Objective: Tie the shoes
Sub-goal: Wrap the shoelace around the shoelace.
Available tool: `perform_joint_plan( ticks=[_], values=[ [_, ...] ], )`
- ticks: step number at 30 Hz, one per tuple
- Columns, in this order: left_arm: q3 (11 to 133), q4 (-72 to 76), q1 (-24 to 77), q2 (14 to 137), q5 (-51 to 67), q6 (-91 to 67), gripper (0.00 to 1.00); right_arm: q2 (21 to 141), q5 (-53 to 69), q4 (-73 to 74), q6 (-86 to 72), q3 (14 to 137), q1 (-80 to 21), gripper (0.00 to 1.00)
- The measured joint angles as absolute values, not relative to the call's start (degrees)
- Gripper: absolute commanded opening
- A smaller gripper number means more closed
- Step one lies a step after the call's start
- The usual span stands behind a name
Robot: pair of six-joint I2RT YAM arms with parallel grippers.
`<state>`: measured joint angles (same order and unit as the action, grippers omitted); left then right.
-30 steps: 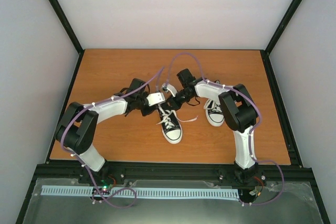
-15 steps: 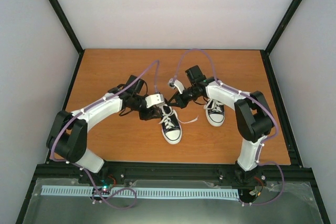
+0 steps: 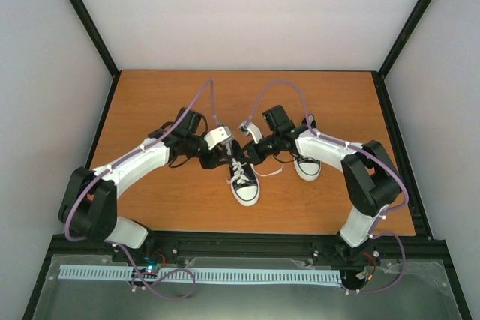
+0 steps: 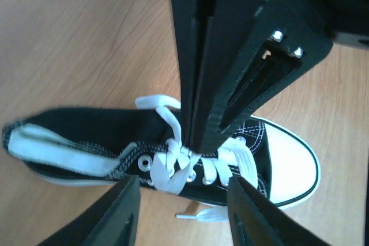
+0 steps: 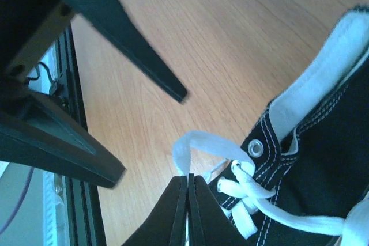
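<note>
Two black canvas low-top sneakers with white toe caps are set on the table, toes toward the near edge: one sneaker (image 3: 244,183) at centre, the other sneaker (image 3: 307,165) apart to its right. The centre one's white laces (image 4: 173,162) are seen untied, looped near the top eyelets.

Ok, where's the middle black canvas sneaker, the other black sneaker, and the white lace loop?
Middle black canvas sneaker (image 3: 247,195): top view, white toe cap.
Other black sneaker (image 3: 307,172): top view, toe cap.
White lace loop (image 5: 199,137): right wrist view, top of loop.

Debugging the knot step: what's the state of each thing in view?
centre shoe: upright, untied.
lace: loop pinched, free end lying loose.
right shoe: upright, knot not visible.
left gripper: fingers open over centre shoe.
right gripper: fingers shut on lace.
</note>
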<state>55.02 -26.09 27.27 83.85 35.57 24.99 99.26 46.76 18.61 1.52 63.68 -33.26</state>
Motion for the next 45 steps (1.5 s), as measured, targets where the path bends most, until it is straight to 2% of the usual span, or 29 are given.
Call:
perform_joint_plan(
  ticks=[2, 6, 8, 13, 19, 23, 25, 30, 33, 37, 40, 41, 45],
  values=[
    [53.15, -25.67, 27.31, 81.87, 33.74, 23.18, 0.41, 99.0, 45.71, 16.25, -2.24, 61.71, -33.78, 0.03],
    [47.81, -24.95, 28.51, 77.25, 31.05, 23.22, 0.6, 97.34, 43.35, 13.76, -7.97, 59.31, -33.8, 0.03],
    [45.17, -24.86, 30.63, 76.75, 30.15, 25.28, 0.65, 96.6, 42.13, 13.06, -9.56, 59.27, -34.0, 0.03],
    [41.5, -24.08, 33.93, 76.86, 27.46, 29.47, 0.66, 95.11, 39.86, 11.2, -13.43, 58.52, -34.96, 0.03],
    [42.89, -17.72, 32.08, 77.08, 28.56, 22.2, 0.63, 93.27, 38.24, 7.68, -17.69, 53.28, -37.3, 0.03],
    [45.15, -15.9, 30.5, 78.28, 31.59, 15.75, 0.73, 92.58, 36.03, 4.6, -21.28, 48.86, -37.71, 0.03],
    [45.58, -15.66, 29.87, 78.78, 32.67, 11.73, 0.74, 92.49, 35.14, 2.74, -22.92, 47.37, -37.69, 0.03],
    [46.02, -15.27, 29.56, 81.41, 34.04, 6.79, 0.67, 92.53, 34.89, -1.06, -24.75, 46.83, -37.69, 0.03],
    [46.24, -15.53, 29.43, 82.89, 33.52, 7.09, 0.67, 92.53, 34.96, -3.01, -24.84, 46.83, -37.69, 0.03],
    [47.42, -16.82, 28.82, 83.07, 33.41, 11.44, 0.73, 93.12, 35.38, -6.22, -24.84, 46.87, -37.69, 0.03],
    [48.47, -16.75, 27.03, 83.11, 34.02, 14.59, 0.9, 94.78, 35.57, -8.21, -24.84, 47.22, -37.69, 0.03],
    [48.6, -16.71, 26.5, 83.18, 34.17, 15.53, 0.93, 95.53, 35.62, -8.8, -24.86, 47.48, -37.69, 0.03],
    [48.38, -16.45, 25.39, 83.92, 35.57, 17.02, 0.92, 97.17, 35.4, -11.11, -24.99, 48.16, -37.69, 0.03]
  ],
)
